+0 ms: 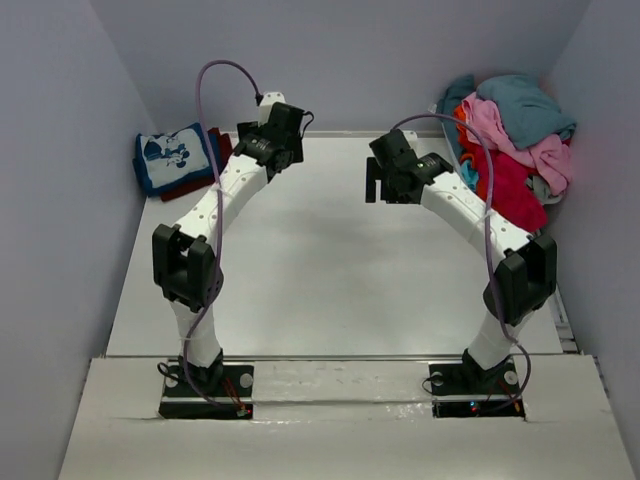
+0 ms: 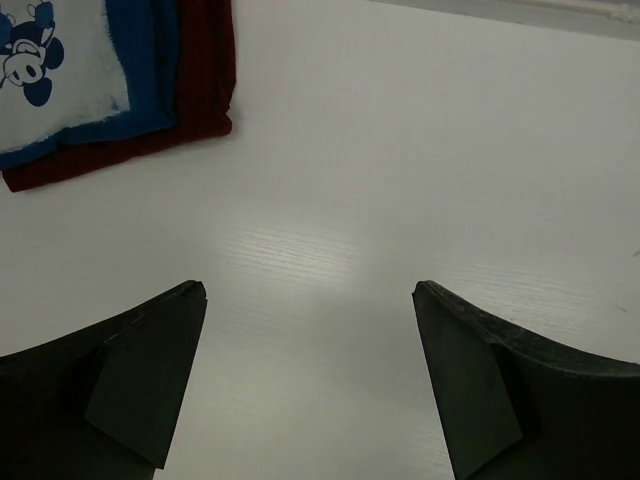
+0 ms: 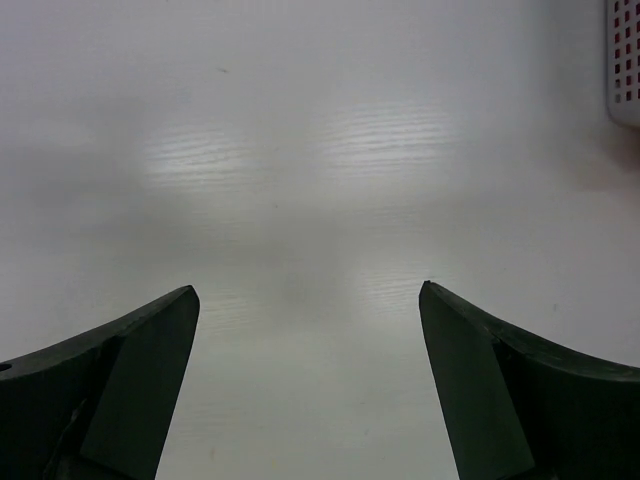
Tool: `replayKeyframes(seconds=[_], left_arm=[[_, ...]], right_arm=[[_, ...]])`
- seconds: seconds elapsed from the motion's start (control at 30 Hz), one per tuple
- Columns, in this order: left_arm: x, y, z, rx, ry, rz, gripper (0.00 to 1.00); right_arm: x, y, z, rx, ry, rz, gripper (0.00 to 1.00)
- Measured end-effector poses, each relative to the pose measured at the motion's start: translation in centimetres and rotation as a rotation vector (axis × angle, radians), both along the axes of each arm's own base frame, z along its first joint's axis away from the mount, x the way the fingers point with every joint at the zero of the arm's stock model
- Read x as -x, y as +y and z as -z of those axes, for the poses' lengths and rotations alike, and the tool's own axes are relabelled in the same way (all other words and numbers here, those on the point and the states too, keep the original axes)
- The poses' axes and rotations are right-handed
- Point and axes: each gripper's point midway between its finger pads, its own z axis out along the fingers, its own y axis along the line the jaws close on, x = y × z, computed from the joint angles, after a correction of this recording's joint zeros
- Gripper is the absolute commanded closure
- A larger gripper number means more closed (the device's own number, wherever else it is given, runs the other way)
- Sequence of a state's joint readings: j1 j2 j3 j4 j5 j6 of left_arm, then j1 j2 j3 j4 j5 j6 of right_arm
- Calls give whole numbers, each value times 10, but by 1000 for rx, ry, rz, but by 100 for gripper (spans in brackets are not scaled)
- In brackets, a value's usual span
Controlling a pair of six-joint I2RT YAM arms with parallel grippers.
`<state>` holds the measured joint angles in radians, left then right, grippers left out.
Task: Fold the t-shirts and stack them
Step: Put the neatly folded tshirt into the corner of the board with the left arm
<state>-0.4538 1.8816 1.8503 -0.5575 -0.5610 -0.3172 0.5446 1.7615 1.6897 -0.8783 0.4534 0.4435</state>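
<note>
A white table (image 1: 330,280) fills the middle of the scene. Its smooth, faintly grained surface catches soft patches of glare (image 3: 385,140), and the light is even, with no hard shadows. Plain pale lavender-grey walls close it in on three sides: a left wall (image 1: 60,200), a back wall (image 1: 340,50) and a right wall (image 1: 610,180). Along the near edge lies a slightly glossy white board (image 1: 340,425).
</note>
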Motion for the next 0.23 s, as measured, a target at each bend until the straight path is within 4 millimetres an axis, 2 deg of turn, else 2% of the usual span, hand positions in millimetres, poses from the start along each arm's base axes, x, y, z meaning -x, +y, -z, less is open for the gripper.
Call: replayKeyframes(seconds=[0.1,0.23], left_arm=[[9,-11,-2,8,0,31,1],[12,-9,3,4,11,29,1]], right_arm=[[10,-5,10,7,25,2,4],[15,-6,23,7,46,-4,4]])
